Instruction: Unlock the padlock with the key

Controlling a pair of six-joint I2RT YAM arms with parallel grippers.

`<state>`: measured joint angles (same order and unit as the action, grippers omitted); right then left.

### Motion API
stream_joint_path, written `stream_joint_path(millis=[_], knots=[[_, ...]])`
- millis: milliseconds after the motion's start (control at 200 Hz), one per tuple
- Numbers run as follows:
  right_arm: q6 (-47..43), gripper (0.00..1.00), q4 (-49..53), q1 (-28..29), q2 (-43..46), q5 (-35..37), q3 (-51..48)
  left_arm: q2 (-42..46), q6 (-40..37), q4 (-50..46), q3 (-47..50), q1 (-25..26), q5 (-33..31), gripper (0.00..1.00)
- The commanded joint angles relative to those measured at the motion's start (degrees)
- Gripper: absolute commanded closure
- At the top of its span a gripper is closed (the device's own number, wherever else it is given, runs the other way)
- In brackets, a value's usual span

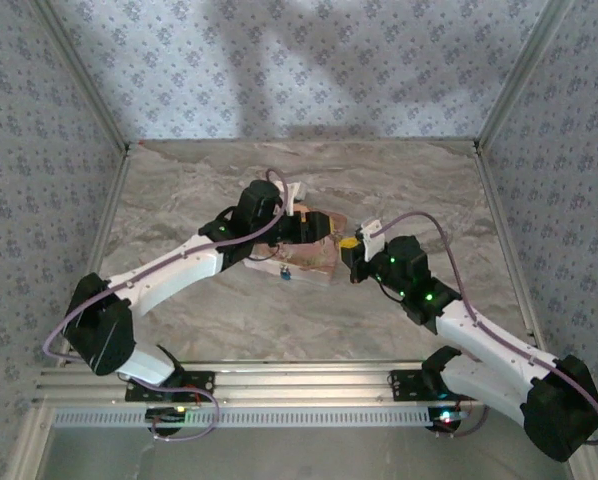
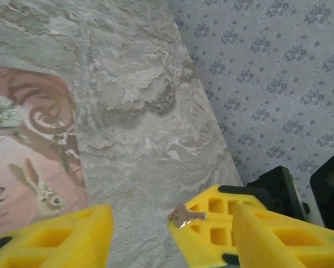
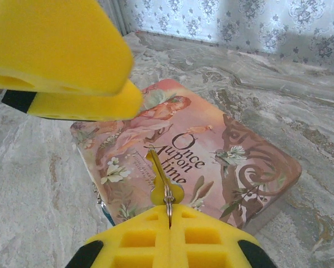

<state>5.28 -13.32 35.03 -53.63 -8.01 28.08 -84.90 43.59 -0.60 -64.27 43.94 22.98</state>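
Key held above the box

The key (image 3: 158,176) is clamped in the closed right gripper (image 3: 170,220) over the box (image 3: 234,151); the left gripper (image 2: 172,223) is spread wide.

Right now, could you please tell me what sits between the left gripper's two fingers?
The right gripper, shut on the key, as the left wrist view shows.

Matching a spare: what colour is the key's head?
Yellow; the key shows best in the right wrist view.
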Motion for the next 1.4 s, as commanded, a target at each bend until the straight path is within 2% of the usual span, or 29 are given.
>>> stream_joint_path(millis=[0, 520, 784, 959, 1059, 1394], knots=[[-1.1, 1.0, -1.4, 0.9, -0.3, 1.7, 1.2, -1.4, -0.4, 2.1, -2.8, 1.1, 2.1, 0.44], [0.2, 1.0, -1.5, 1.7, -0.8, 1.0, 2.6, -4.2, -0.1, 1.8, -3.7, 2.1, 2.5, 0.65], [0.5, 1.0, -1.6, 1.9, -0.9, 0.1, 2.8, -4.2, -1.2, 0.6, -4.1, 2.0, 2.2, 0.8], [0.8, 1.0, -0.3, 1.5, -1.0, -1.5, 3.3, -3.7, -2.7, -1.2, -4.6, 2.0, 0.9, 0.93], [2.1, 0.97, 1.2, 0.0, -1.0, -4.6, 3.6, -2.8, -3.9, -3.1, -4.8, 2.0, -0.7, 1.0], [14.1, 0.72, -2.5, -11.3, 0.0, -24.1, 2.8, 0.7, -6.5, -5.7, -4.2, 0.1, -1.8, 1.0]])
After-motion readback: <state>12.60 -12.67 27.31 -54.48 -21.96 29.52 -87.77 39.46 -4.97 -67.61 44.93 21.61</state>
